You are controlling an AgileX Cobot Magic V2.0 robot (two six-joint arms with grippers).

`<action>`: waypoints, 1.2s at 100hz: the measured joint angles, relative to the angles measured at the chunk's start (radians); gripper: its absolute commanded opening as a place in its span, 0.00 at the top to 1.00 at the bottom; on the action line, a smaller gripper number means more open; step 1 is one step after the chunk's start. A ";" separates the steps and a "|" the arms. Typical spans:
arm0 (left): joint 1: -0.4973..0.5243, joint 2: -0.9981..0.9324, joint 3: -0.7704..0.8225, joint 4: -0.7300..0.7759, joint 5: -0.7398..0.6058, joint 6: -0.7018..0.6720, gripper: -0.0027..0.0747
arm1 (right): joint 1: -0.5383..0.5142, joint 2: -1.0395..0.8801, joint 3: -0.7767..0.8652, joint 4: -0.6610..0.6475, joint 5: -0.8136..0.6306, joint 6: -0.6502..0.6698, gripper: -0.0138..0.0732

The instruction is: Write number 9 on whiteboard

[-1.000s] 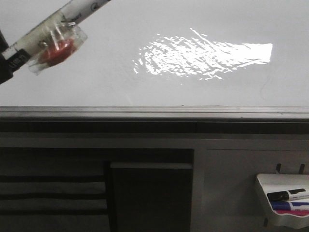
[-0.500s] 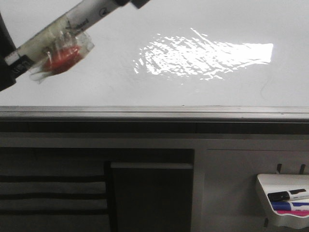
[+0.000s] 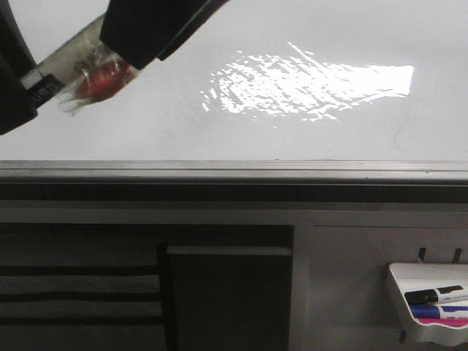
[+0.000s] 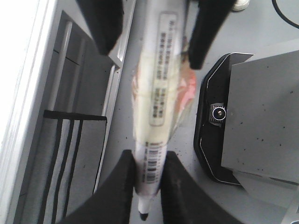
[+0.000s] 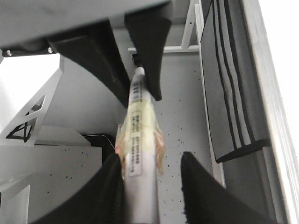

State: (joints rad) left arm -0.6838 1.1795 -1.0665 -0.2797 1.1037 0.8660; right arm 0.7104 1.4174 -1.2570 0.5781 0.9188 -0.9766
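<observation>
In the front view the marker (image 3: pixel 77 69) is mostly hidden: a dark arm (image 3: pixel 150 25) covers its upper barrel and the picture's left edge cuts the left gripper (image 3: pixel 14 84) holding its lower end. The whiteboard (image 3: pixel 292 139) runs off the top and both sides. A faint mark near its right side, perhaps a stroke, is too thin to read. The left wrist view is blurred, its label print illegible.

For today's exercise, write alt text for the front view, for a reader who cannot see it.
A white marker wrapped in clear tape, with something red taped on, is held between two dark grippers at upper left, in front of a glossy whiteboard with no clear writing on it. Below its grey rail, a small white tray holds markers at lower right.
</observation>
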 measured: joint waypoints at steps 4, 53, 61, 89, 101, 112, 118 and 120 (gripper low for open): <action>0.000 0.000 0.000 0.000 0.000 0.000 0.99 | 0.000 0.000 0.000 0.001 0.000 0.000 0.67; 0.000 -0.014 0.000 0.035 -0.043 -0.020 0.50 | 0.000 0.000 0.000 -0.026 0.006 0.012 0.90; 0.000 -0.038 0.000 0.083 -0.069 -0.083 0.51 | -0.010 -0.019 0.000 -0.084 0.006 0.078 0.90; 0.135 -0.190 0.050 0.137 -0.125 -0.235 0.51 | -0.180 -0.174 0.040 -0.305 -0.006 0.483 0.90; 0.262 -0.254 0.123 0.106 -0.150 -0.240 0.51 | -0.308 -0.222 0.119 -0.266 -0.062 0.566 0.90; 0.375 -0.294 0.170 0.024 -0.189 -0.242 0.51 | -0.374 -0.245 0.202 -0.200 -0.147 0.585 0.90; 0.423 -0.307 0.189 -0.009 -0.205 -0.242 0.51 | -0.382 -0.247 0.238 -0.182 -0.202 0.587 0.90; 0.431 -0.309 0.193 -0.017 -0.210 -0.242 0.51 | -0.382 -0.247 0.250 -0.177 -0.223 0.587 0.90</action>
State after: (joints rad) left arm -0.2526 0.8706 -0.8736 -0.2971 0.8938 0.6243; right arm 0.3285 1.1708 -1.0067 0.4008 0.6954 -0.3892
